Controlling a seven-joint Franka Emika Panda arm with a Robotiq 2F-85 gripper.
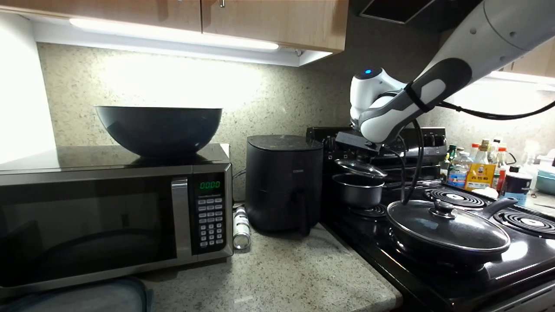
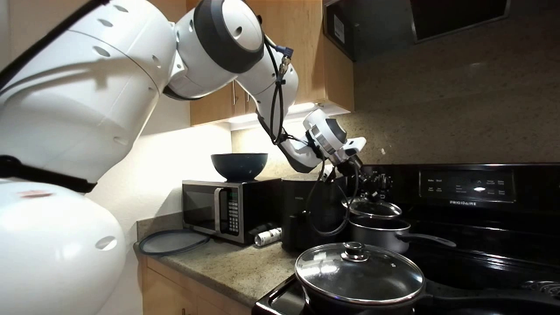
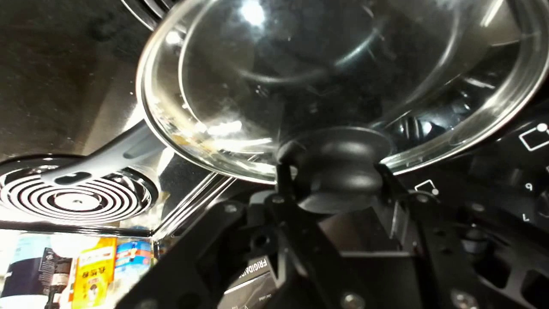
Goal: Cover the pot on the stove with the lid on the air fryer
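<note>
My gripper (image 3: pixel 332 174) is shut on the black centre knob of the small glass lid (image 3: pixel 300 81). In both exterior views the lid (image 1: pixel 360 168) (image 2: pixel 375 207) hangs tilted just above the small dark grey pot (image 1: pixel 357 193) (image 2: pixel 380 236), with a gap between them. The pot's opening partly shows under the lid. The pot stands on a back burner of the black stove (image 1: pixel 362 240), beside the air fryer (image 1: pixel 282 184). In the wrist view the lid hides most of the pot, but its handle (image 3: pixel 122 148) shows.
A wide black pan with a larger glass lid (image 1: pixel 446 229) sits on a front burner. The microwave (image 1: pixel 204 255) with a dark bowl (image 1: pixel 160 130) on top stands beyond the air fryer. Bottles (image 1: pixel 477 164) stand past the stove. The raised back panel (image 2: pixel 466 188) is behind the pot.
</note>
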